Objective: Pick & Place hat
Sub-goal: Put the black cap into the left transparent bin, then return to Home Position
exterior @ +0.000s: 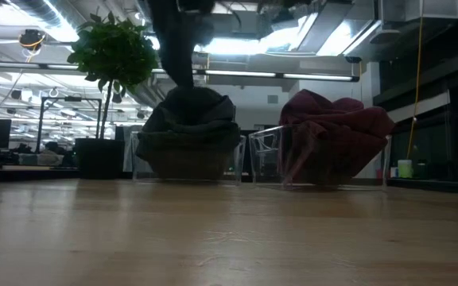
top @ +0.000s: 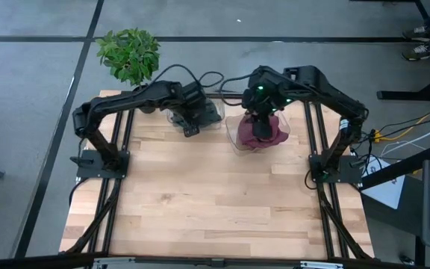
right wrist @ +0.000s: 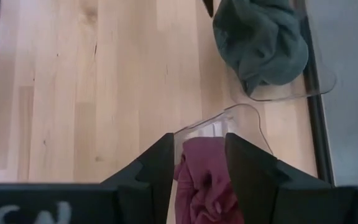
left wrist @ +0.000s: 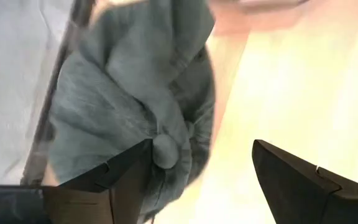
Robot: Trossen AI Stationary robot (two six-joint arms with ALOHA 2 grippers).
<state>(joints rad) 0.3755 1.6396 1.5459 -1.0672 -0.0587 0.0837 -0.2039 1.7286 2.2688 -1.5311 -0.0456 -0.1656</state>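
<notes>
Here, front to back:
Table [top: 200, 202]: the front half is bare wood; everything in play stands along the far edge.
Red hat [top: 263, 131]: bunched in a clear bin [exterior: 320, 163] at the far edge of the table, just right of centre, heaped above the rim.
Right gripper [right wrist: 199, 163]: straight above the red hat, fingers part-spread with nothing between them. I judge it empty, well above the hat.
Grey hat [left wrist: 135, 106]: slumped in its own clear tub [exterior: 188, 163], just left of the red hat's bin, the two standing side by side.
Left gripper [left wrist: 201, 168]: over the grey hat, fingers spread wide and holding nothing; the crown button lies just off one fingertip, and most of the cloth sits to that same side.
Key relation: the red hat lies directly below the right fingers, with no obvious long axis.
Nearer arm: right for the red hat; left for the grey.
Plant [top: 129, 54]: beyond the table's far left corner, clear of both arms.
</notes>
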